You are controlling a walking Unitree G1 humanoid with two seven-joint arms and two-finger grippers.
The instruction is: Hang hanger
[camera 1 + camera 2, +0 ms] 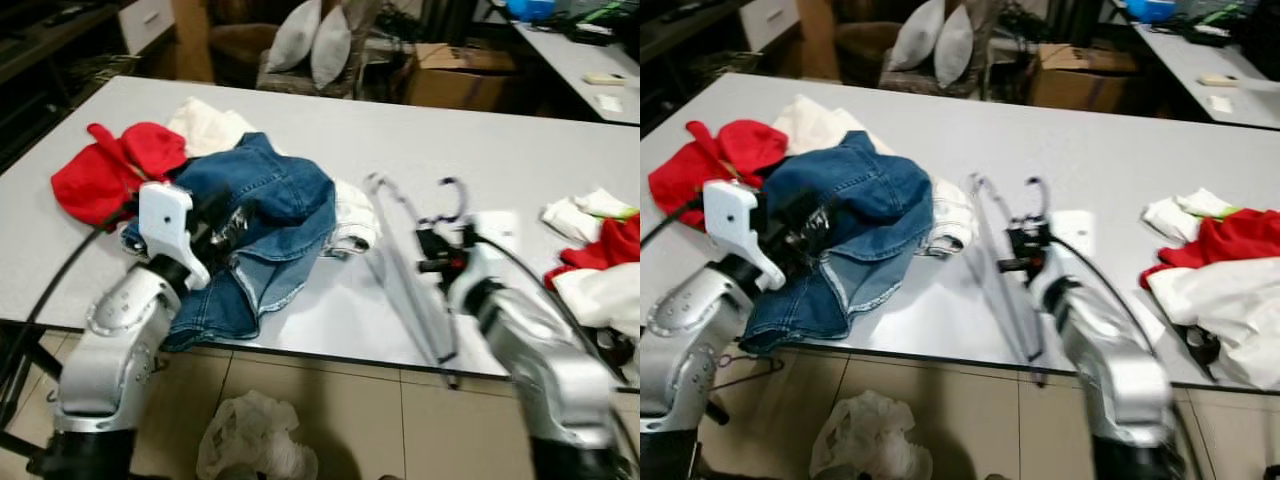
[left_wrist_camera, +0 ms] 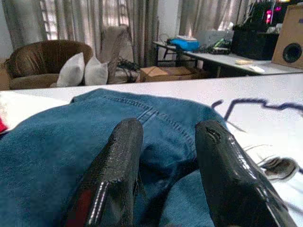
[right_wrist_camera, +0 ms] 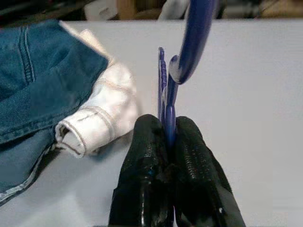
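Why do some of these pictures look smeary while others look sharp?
Left eye view: the right gripper and its hanger are blurred. Right wrist view: the fingers are sharp, the hanger's hook hazy. Left wrist view: the jeans are fairly crisp, the windows glaring.

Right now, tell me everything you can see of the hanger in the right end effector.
The hanger is a thin blue one that looks like coated wire or slim plastic, with a curved hook at the top. The right end effector is shut on it near the base of the hook, so its frame hangs down, tilted, over the near edge of the grey table. It sits just beside the white garment and the blue jeans; no contact with them is visible. Motion blur hides finer detail.
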